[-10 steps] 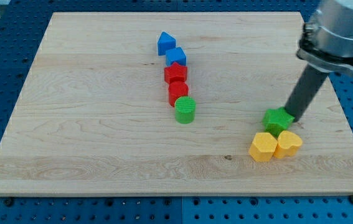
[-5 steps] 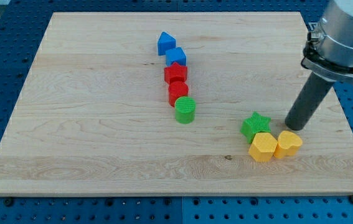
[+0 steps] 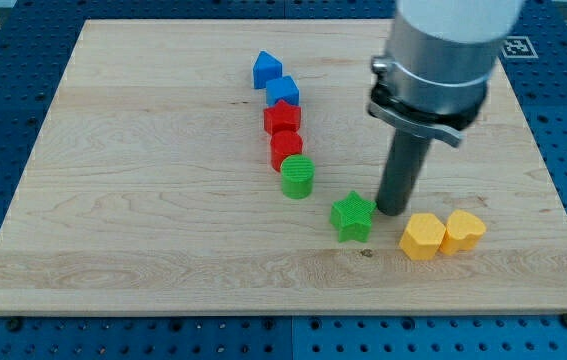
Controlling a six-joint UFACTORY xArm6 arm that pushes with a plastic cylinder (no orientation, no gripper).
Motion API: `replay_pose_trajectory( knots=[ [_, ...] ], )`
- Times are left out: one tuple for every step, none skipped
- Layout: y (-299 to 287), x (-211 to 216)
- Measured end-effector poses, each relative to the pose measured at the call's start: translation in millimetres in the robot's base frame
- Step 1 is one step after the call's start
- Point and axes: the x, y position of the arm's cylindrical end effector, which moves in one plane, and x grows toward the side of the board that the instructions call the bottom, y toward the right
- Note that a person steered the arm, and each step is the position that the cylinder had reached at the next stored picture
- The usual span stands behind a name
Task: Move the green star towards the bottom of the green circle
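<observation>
Two blue blocks [image 3: 274,80] and two red ones [image 3: 283,134] in a line down to the green circle [image 3: 297,176], green star [image 3: 352,217] lower right of it, my tip [image 3: 391,210] just right of the star, no fingers on my rod, two yellow blocks [image 3: 443,234] rightmost on the bench [image 3: 123,200]

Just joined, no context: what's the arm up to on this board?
It is pushing the green star across the wooden board with my tip, which sits right at the star's right side in the view. The star lies below and to the right of the green circle, not yet under it. The circle ends a column of two red blocks and two blue blocks. Two yellow blocks sit to the tip's lower right.
</observation>
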Motion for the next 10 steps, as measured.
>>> replay_pose_trajectory(
  knots=[
    [24,17],
    [22,17],
    [0,17],
    [-22,17],
    [-25,17],
    [-25,17],
    [-39,17],
    [-55,16],
    [-44,16],
    [23,16]
  ],
)
